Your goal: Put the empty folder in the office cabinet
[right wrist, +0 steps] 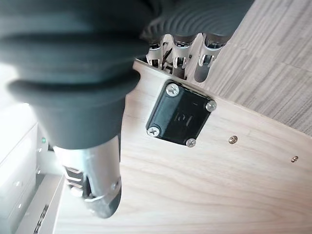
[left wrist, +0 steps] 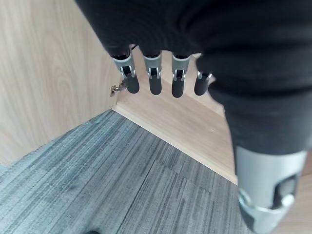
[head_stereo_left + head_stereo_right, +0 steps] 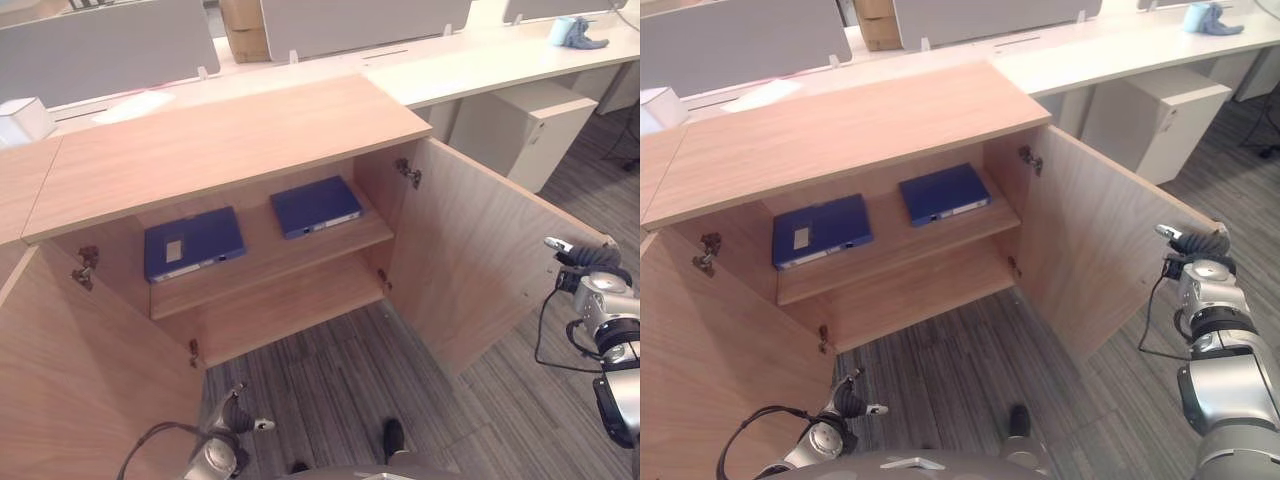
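- Right hand [image 3: 1192, 243] sat at the outer edge of the open right cabinet door [image 3: 1110, 260], fingers hooked over that edge.
- Left hand [image 2: 161, 73] hung relaxed, fingers straight, holding nothing, over the carpet floor [image 2: 97, 185].
- Two blue folders [image 3: 193, 243] [image 3: 315, 206] lay flat, side by side and apart, on the cabinet's upper shelf [image 3: 260, 262].
- Two doors, both open.

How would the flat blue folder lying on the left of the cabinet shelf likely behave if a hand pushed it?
The flat blue folder would probably slide, not roll, since it lies flat on the smooth wooden shelf. It looks stiff-covered, so likely would not flop.
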Available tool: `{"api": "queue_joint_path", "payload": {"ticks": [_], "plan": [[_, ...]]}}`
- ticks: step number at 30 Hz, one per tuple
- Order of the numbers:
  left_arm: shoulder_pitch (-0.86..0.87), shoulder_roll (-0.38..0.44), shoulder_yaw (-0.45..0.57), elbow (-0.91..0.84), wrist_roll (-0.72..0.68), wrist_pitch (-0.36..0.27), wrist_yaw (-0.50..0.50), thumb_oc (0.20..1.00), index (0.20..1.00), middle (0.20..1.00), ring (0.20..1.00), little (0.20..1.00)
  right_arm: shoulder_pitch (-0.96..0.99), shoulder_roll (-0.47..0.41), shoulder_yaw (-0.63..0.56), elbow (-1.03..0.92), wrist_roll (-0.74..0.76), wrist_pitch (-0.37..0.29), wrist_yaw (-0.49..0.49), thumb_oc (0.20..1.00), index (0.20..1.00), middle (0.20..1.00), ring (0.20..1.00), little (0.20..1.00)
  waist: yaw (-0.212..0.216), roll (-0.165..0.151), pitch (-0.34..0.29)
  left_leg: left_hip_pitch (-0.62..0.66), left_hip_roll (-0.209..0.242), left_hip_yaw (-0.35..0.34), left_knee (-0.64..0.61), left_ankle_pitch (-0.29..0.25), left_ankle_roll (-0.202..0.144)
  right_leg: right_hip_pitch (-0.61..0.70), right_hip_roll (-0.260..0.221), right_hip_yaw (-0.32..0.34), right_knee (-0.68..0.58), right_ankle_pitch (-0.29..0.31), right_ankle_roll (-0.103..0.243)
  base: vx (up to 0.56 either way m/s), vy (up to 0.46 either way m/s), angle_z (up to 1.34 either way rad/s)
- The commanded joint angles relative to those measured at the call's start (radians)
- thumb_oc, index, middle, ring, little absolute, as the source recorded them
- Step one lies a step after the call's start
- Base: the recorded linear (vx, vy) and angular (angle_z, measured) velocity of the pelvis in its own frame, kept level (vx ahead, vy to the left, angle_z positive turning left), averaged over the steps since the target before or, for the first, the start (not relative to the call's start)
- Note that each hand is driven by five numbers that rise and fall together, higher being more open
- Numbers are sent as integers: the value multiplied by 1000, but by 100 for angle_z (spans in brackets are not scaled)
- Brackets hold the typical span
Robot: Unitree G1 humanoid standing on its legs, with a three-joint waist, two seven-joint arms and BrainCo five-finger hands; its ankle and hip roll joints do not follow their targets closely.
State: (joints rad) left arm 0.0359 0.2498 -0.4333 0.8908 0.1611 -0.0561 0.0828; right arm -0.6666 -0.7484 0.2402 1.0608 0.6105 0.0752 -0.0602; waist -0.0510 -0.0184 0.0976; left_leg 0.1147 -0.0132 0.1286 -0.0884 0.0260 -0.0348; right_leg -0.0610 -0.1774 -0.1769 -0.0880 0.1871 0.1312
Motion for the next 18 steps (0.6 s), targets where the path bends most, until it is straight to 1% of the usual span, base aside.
{"api": "queue_joint_path", "payload": {"ticks": [1, 2, 4, 5, 6, 7, 8, 10, 11, 13, 14, 15, 18], "plan": [[-54, 59, -45, -38, -12, -34, -1, 1000, 1000, 1000, 1000, 1000, -259, 149, 162, -190, -11, -99, 198, 1000, 1000, 1000, 1000, 1000, 116, -49, -8, -29, -57, -51, 1, -117, 33, -74, -65, 10, 8, 26, 87, -45, 8, -25], [-54, 56, -39, -39, -8, -34, -4, 1000, 1000, 1000, 1000, 1000, -237, 178, 197, -290, 11, -101, 230, 1000, 1000, 1000, 1000, 1000, 115, -50, -9, -29, -55, -50, 1, -114, 33, -75, -65, 9, 9, 27, 85, -39, 16, -34], [-53, 51, -33, -45, -6, -35, -6, 1000, 1000, 1000, 1000, 1000, -209, 201, 231, -385, 26, -109, 258, 1000, 1000, 1000, 1000, 1000, 113, -52, -8, -29, -54, -49, 1, -113, 33, -76, -65, 10, 11, 28, 85, -26, 11, -45], [-52, 51, -33, -45, -6, -35, -6, 1000, 1000, 1000, 1000, 1000, -207, 201, 231, -387, 26, -108, 257, 1000, 1000, 1000, 1000, 1000, 113, -51, -9, -29, -54, -50, 1, -113, 33, -76, -65, 10, 11, 28, 85, -23, 8, -53], [-50, 48, -27, -53, -1, -35, -8, 1000, 1000, 1000, 1000, 1000, -165, 227, 248, -469, 42, -109, 278, 1000, 1000, 1000, 1000, 1000, 112, -52, -9, -30, -53, -50, 1, -112, 34, -76, -67, 10, 12, 26, 84, -15, 7, -47], [-50, 48, -27, -53, -1, -35, -8, 1000, 1000, 1000, 1000, 1000, -165, 227, 248, -469, 42, -109, 278, 1000, 1000, 1000, 1000, 1000, 112, -52, -9, -30, -53, -50, 1, -112, 34, -76, -67, 10, 12, 26, 84, -17, 12, -34], [-51, 44, -16, -61, 5, -33, -8, 1000, 1000, 1000, 1000, 1000, -120, 257, 256, -529, 52, -115, 290, 1000, 1000, 1000, 1000, 1000, 111, -55, -8, -29, -52, -49, 1, -112, 35, -74, -68, 9, 13, 26, 83, -2, 5, -18], [-50, 44, -17, -61, 5, -33, -8, 1000, 1000, 1000, 1000, 1000, -119, 257, 256, -530, 52, -115, 289, 1000, 1000, 1000, 1000, 1000, 111, -55, -9, -29, -52, -49, 1, -112, 35, -74, -68, 9, 13, 26, 83, 0, 8, -2], [-50, 43, -7, -69, 11, -33, -8, 1000, 1000, 1000, 1000, 1000, -76, 283, 258, -583, 58, -117, 296, 1000, 1000, 1000, 1000, 1000, 110, -56, -7, -29, -51, -49, 1, -112, 36, -76, -68, 12, 14, 24, 83, 0, 13, 4], [-49, 41, 1, -75, 16, -33, -6, 1000, 1000, 1000, 1000, 1000, -33, 312, 255, -612, 55, -119, 295, 1000, 1000, 1000, 1000, 1000, 108, -58, -5, -29, -51, -49, 1, -113, 36, -76, -69, 13, 16, 24, 82, -6, 12, -11], [-49, 41, 1, -75, 16, -33, -6, 1000, 1000, 1000, 1000, 1000, -33, 312, 255, -612, 55, -119, 295, 1000, 1000, 1000, 1000, 1000, 108, -58, -5, -29, -51, -49, 1, -113, 36, -76, -69, 13, 16, 24, 82, -6, 15, -30], [-47, 42, 8, -88, 18, -32, -7, 1000, 1000, 1000, 1000, 1000, 3, 333, 258, -625, 49, -115, 297, 1000, 1000, 1000, 1000, 1000, 107, -59, -2, -29, -51, -49, 1, -113, 37, -77, -70, 16, 17, 23, 83, -3, 15, -9], [-44, 49, 23, -107, 24, -28, -9, 1000, 1000, 1000, 1000, 1000, 55, 366, 289, -648, 21, -92, 322, 1000, 1000, 1000, 1000, 1000, 104, -65, 5, -28, -50, -46, 1, -114, 38, -80, -70, 19, 20, 23, 82, 1, 17, 107]]}}
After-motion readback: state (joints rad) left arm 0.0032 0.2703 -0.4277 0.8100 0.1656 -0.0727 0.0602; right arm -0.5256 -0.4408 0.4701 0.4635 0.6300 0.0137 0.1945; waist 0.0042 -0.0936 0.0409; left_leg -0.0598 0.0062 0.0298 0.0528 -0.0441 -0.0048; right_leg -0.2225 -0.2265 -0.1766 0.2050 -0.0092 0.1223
